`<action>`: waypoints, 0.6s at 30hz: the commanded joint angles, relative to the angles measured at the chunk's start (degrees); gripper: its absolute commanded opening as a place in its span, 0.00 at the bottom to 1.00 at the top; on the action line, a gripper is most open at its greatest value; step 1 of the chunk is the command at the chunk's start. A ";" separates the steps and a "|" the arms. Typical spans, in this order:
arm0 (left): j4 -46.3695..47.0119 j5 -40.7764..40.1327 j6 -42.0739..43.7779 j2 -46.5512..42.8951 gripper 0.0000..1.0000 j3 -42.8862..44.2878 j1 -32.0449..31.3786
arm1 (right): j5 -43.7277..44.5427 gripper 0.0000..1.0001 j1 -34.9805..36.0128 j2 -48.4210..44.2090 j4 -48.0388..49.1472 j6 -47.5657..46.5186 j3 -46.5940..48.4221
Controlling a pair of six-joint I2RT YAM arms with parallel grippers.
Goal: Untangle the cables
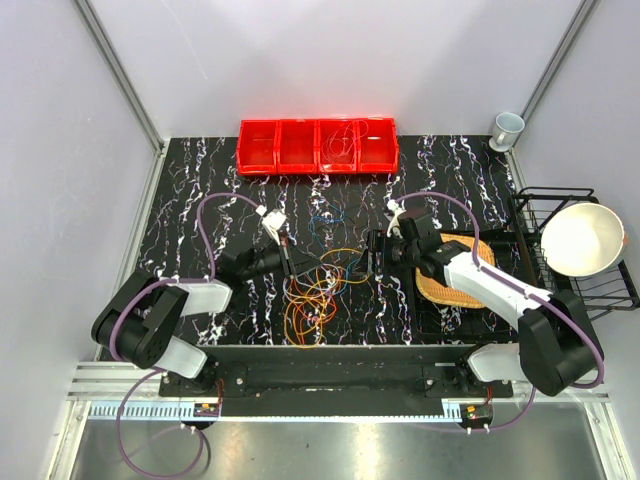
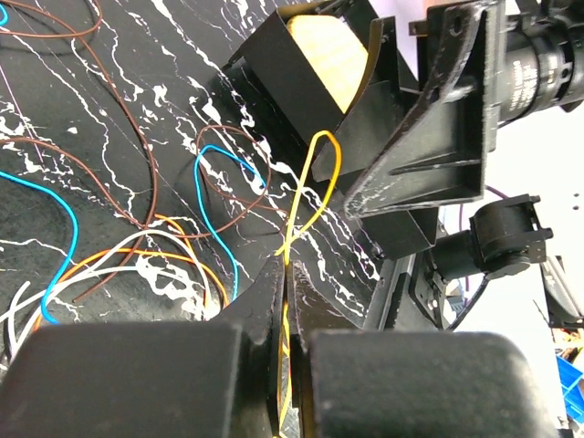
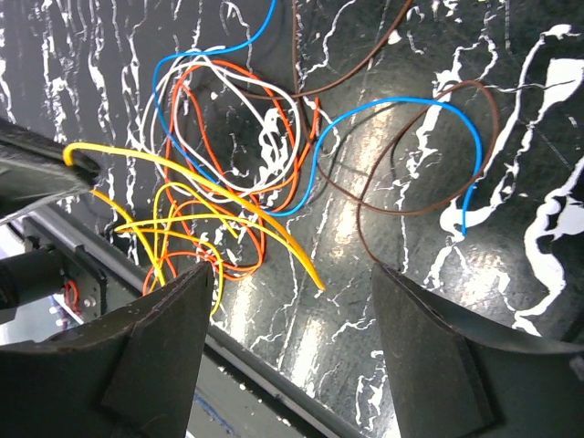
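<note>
**Table** [image 1: 200,200]: black, white-veined marble pattern; both arms reach in from its near edge.

**Cables** [image 1: 315,290]: a loose tangle of thin wires at mid-table, nearer the near edge, between the two grippers.
- The right wrist view shows orange [image 3: 274,164], white [image 3: 196,137] and yellow loops overlapping.
- A blue cable [image 3: 401,105] and a brown cable [image 3: 365,219] arc off to one side.
- More blue and brown strands lie just beyond the tangle on its far side.

**Yellow cable** [image 2: 315,178]: rises from the left gripper's fingertips in a narrow loop. In the right wrist view [image 3: 228,196] it runs from those fingertips across the tangle, and its free end sits between the right gripper's fingers. Whether it touches them cannot be told.

**Left gripper** [image 1: 288,263]: left of the tangle, low over the table. Its fingers [image 2: 251,306] are pressed together, pinching the yellow cable.

**Right gripper** [image 1: 372,258]: right of the tangle, facing the left gripper. Its fingers [image 3: 178,315] are spread wide, holding nothing.

**Red bin** [image 1: 260,150]: four compartments, at the far edge. A few thin wires [image 1: 345,140] lie in the third compartment from the left.

**Cup** [image 1: 507,127]: pale, upright, at the far right corner.

**Wire rack** [image 1: 545,193]: black, at the right edge; it holds a white bowl [image 1: 580,240].

**Woven mat** [image 1: 460,292]: tan, lying beneath the right arm, just left of the rack.
</note>
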 commanded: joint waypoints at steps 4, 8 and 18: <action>6.96 2.79 -1.24 1.25 0.00 -0.31 0.59 | 2.48 0.75 0.39 -1.01 1.48 -1.60 -0.20; 6.96 2.96 -1.33 1.60 0.00 -0.22 0.59 | 1.96 0.75 0.47 -0.93 3.49 -1.78 -0.28; 7.05 3.40 -1.69 2.47 0.00 0.22 0.68 | -0.59 0.53 0.47 -2.42 8.07 -2.31 -0.55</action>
